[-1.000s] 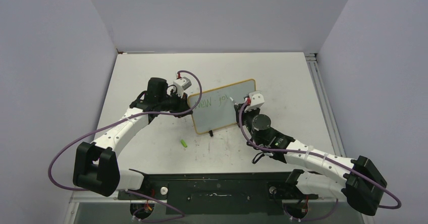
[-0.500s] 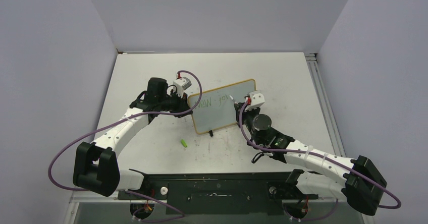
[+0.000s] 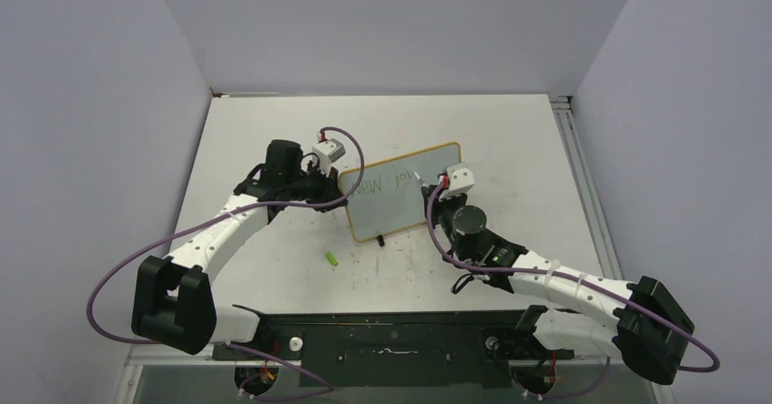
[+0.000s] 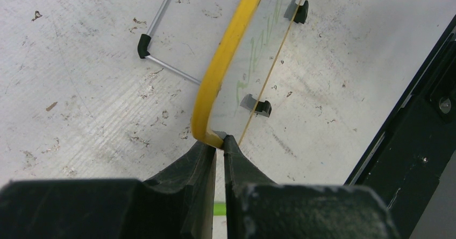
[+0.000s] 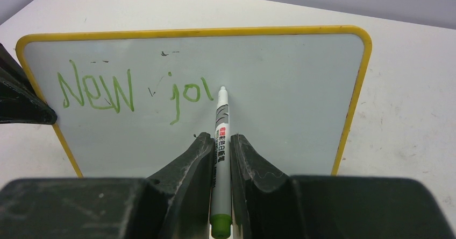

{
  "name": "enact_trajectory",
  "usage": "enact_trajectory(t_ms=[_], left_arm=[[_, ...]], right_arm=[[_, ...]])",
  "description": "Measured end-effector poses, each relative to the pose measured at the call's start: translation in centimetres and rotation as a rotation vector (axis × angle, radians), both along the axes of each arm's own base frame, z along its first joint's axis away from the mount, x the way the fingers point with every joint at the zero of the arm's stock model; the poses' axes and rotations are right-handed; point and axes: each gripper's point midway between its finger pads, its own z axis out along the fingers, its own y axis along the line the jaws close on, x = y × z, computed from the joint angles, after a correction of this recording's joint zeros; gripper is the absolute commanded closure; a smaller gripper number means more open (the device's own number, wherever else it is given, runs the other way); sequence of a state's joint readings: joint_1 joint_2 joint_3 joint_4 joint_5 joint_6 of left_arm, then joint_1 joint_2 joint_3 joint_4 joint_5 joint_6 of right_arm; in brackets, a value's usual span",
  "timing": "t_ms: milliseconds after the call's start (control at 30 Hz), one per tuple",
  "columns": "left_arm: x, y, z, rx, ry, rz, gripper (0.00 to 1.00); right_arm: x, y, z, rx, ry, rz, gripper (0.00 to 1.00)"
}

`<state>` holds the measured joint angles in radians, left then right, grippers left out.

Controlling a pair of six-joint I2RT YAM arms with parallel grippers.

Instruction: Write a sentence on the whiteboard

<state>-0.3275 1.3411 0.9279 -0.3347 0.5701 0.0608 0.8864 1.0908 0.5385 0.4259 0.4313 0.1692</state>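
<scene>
The whiteboard (image 3: 405,190) stands tilted on the table, its frame yellow in the wrist views (image 5: 365,61). Green marker words on it read "New jo" plus one more stroke (image 5: 129,91). My right gripper (image 5: 220,142) is shut on a white marker with a green end (image 5: 221,142); its tip touches the board just right of the last stroke. My left gripper (image 4: 219,142) is shut on the board's left corner (image 4: 207,134) and holds it. In the top view the left gripper (image 3: 339,188) sits at the board's left edge and the right gripper (image 3: 426,186) at its front face.
A green marker cap (image 3: 332,258) lies on the white tabletop in front of the board. The board's wire stand (image 4: 161,40) and black feet (image 4: 262,107) rest on the table. A black rail (image 3: 391,340) runs along the near edge.
The right arm has shifted slightly left with the marker at the board. The left arm and the board have not moved.
</scene>
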Motion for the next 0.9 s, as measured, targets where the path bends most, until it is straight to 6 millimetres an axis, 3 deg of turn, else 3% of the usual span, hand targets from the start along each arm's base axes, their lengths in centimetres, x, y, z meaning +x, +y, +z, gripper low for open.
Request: enact_trajectory(t_ms=[900], left_arm=[[0.0, 0.0, 0.0, 0.001, 0.0, 0.0, 1.0]], right_arm=[[-1.6, 2.0, -0.8, 0.027, 0.03, 0.054, 0.95]])
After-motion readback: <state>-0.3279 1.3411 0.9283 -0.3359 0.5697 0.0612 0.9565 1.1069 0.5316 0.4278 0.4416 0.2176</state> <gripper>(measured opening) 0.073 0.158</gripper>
